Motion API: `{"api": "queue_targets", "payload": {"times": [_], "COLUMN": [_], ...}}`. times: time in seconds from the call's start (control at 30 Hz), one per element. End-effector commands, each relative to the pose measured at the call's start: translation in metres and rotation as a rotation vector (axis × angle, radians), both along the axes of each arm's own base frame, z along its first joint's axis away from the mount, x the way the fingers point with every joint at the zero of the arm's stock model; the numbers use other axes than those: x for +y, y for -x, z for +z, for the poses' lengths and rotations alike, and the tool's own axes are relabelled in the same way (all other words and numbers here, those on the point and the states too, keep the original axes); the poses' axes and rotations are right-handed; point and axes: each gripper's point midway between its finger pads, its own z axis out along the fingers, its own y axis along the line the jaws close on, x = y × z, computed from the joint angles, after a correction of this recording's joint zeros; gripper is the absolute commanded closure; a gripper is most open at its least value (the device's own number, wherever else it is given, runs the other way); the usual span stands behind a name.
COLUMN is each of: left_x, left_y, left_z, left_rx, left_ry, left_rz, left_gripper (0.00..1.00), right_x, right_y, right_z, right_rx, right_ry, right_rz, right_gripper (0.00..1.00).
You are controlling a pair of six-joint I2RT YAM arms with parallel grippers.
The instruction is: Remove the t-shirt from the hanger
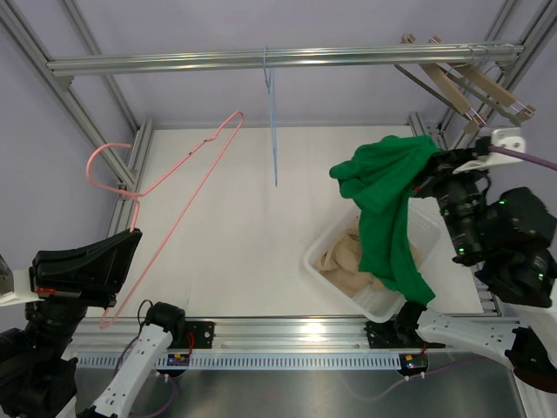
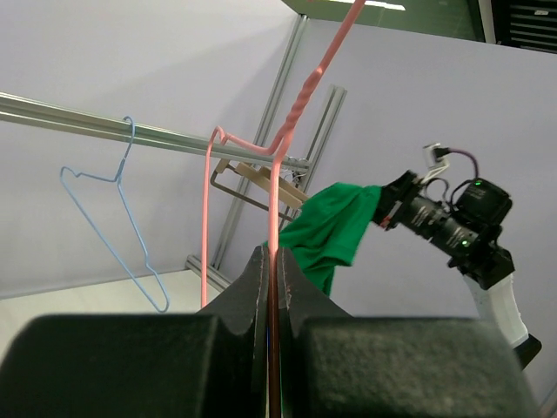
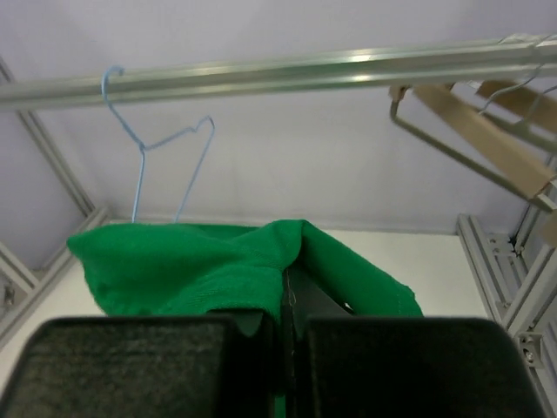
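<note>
The pink wire hanger (image 1: pixel 178 200) is bare and slants over the left side of the table. My left gripper (image 1: pixel 129 242) is shut on its lower wire; in the left wrist view the pink hanger (image 2: pixel 277 174) rises from between the closed tips of that gripper (image 2: pixel 274 261). The green t-shirt (image 1: pixel 392 209) hangs well apart from the hanger on the right, bunched at the top where my right gripper (image 1: pixel 428 174) is shut on it. Its lower end hangs in the air high above a white bin. In the right wrist view the t-shirt (image 3: pixel 191 270) drapes over that gripper (image 3: pixel 287 283).
A white bin (image 1: pixel 324 261) with beige cloth (image 1: pixel 348 252) sits under the shirt. A blue wire hanger (image 1: pixel 271 122) hangs from the metal rail (image 1: pixel 287 59) at the back. Wooden hangers (image 1: pixel 461 78) hang at the rail's right end. Frame posts stand at both sides.
</note>
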Motion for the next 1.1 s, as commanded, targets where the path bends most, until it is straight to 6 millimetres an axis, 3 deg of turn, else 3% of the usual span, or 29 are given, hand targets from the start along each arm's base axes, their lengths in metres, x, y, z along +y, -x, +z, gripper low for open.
{"api": "queue_targets", "payload": {"times": [0.0,0.03,0.07,0.1,0.2,0.33,0.37,0.43,0.47,0.5,0.53,0.6,0.63,0.7,0.73,0.8,0.83,0.97,1.07], "left_x": [-0.001,-0.002,-0.002,-0.002,-0.001,-0.003,-0.002,-0.001,0.000,0.000,0.001,0.001,0.000,-0.001,-0.001,0.001,0.002,0.005,0.001], "left_y": [-0.003,-0.004,-0.005,-0.007,-0.011,-0.018,-0.018,-0.020,-0.020,-0.021,-0.024,-0.025,-0.027,-0.031,-0.032,-0.031,-0.033,-0.038,-0.051], "left_z": [0.016,0.016,0.015,0.015,0.012,0.008,0.008,0.006,0.005,0.004,0.001,-0.002,-0.004,-0.008,-0.009,-0.010,-0.010,-0.012,-0.019], "left_rx": [-0.044,-0.039,-0.036,-0.032,-0.027,-0.015,-0.015,-0.014,-0.017,-0.016,-0.006,-0.005,0.002,0.012,0.013,0.009,0.011,0.010,0.043], "left_ry": [0.024,0.022,0.021,0.022,0.026,0.025,0.025,0.023,0.022,0.022,0.023,0.024,0.021,0.014,0.013,0.013,0.016,0.004,-0.021], "left_rz": [-0.006,-0.008,-0.009,-0.009,0.004,0.009,0.011,0.025,0.030,0.034,0.042,0.045,0.046,0.046,0.048,0.060,0.069,0.098,0.104], "left_gripper": [1.00,1.00,1.00,1.00,1.00,1.00,1.00,1.00,1.00,1.00,1.00,1.00,1.00,1.00,1.00,1.00,1.00,1.00,1.00], "right_x": [-0.043,-0.042,-0.052,-0.041,-0.040,-0.033,-0.028,-0.038,-0.027,-0.035,-0.024,-0.028,-0.018,-0.019,-0.012,-0.020,-0.019,-0.045,-0.061], "right_y": [0.019,0.019,0.026,0.017,0.010,0.006,0.002,0.003,-0.004,0.002,-0.006,-0.002,-0.011,-0.012,-0.017,-0.016,-0.018,-0.002,0.010], "right_z": [0.071,0.080,0.101,0.100,0.116,0.117,0.109,0.103,0.082,0.077,0.049,0.029,-0.001,-0.022,-0.049,-0.080,-0.111,-0.204,-0.234], "right_rx": [-0.144,-0.152,-0.181,-0.162,-0.187,-0.179,-0.168,-0.164,-0.131,-0.132,-0.089,-0.073,-0.032,-0.009,0.033,0.096,0.144,0.321,0.369], "right_ry": [-0.140,-0.131,-0.161,-0.107,-0.067,-0.061,-0.045,-0.067,-0.059,-0.095,-0.067,-0.152,-0.120,-0.164,-0.154,-0.211,-0.193,-0.294,-0.335], "right_rz": [-0.071,-0.068,-0.069,-0.075,-0.118,-0.116,-0.119,-0.153,-0.145,-0.143,-0.143,-0.135,-0.143,-0.149,-0.157,-0.204,-0.232,-0.377,-0.428], "right_gripper": [1.00,1.00,1.00,1.00,1.00,1.00,1.00,1.00,1.00,1.00,1.00,1.00,1.00,1.00,1.00,1.00,1.00,1.00,1.00]}}
